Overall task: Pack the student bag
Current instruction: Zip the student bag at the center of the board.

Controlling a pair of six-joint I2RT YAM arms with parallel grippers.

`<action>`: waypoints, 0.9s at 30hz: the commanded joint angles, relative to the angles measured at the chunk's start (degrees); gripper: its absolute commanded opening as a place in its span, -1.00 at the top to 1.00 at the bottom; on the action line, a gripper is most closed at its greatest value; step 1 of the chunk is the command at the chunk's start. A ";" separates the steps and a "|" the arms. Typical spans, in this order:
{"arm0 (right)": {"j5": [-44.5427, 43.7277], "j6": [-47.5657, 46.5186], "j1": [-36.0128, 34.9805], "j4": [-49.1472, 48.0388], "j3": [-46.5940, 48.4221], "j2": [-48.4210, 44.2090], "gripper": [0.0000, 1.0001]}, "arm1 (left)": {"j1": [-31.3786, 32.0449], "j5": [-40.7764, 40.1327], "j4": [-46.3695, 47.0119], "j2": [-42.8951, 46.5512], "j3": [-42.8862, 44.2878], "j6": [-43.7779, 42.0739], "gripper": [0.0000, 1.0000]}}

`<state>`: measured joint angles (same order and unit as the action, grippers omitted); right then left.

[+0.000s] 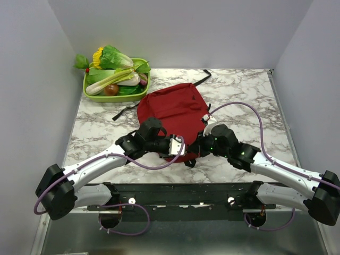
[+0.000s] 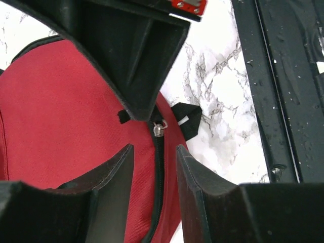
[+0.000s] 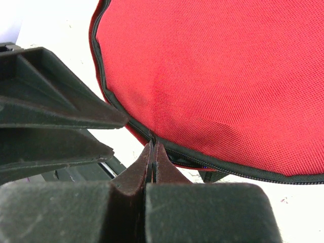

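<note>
A marble-patterned table fills the middle of the scene, closed in by plain pale walls on the left, right and far sides. The dark red backpack lies flat near the table's centre. Its black straps trail out toward the far right and the left.

The left arm reaches in from the near left and the right arm from the near right. They meet at the near edge of the backpack.

A green tray sits in the far left corner, right next to the backpack and piled with vegetables.

The left gripper stands partly open and has hold of nothing. Its two fingers are apart, one on each side of the black zipper that runs along the backpack's edge, and red cloth shows between them.

The right gripper is fully closed, its fingertips pressed together against the black zipper trim at the backpack's rim. Whether any cloth is pinched between them cannot be told. In the left wrist view its tip comes in from the top and ends just beside a small metal zipper pull, which lies on the zipper between the two grippers.

A short black strap tab sticks out from the backpack's edge onto the marble, just right of the pull.
</note>
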<state>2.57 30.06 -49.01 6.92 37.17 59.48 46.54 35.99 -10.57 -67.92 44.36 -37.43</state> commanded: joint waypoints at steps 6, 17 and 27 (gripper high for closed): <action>-0.02 0.52 0.23 -1.12 -0.34 -0.42 0.99 | 3.37 -3.81 0.28 1.65 -4.54 0.78 0.06; 0.68 0.87 0.23 -1.12 -1.22 -1.56 0.99 | 4.52 -10.41 8.37 0.51 -6.48 3.59 0.07; 0.07 0.35 0.32 -1.12 -1.48 -1.91 0.99 | 6.63 -10.15 5.03 0.95 -9.73 1.48 0.14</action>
<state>2.59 30.50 -49.01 6.92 36.42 58.81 52.01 26.50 -3.88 -68.14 36.21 -35.57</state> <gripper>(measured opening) 0.010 0.439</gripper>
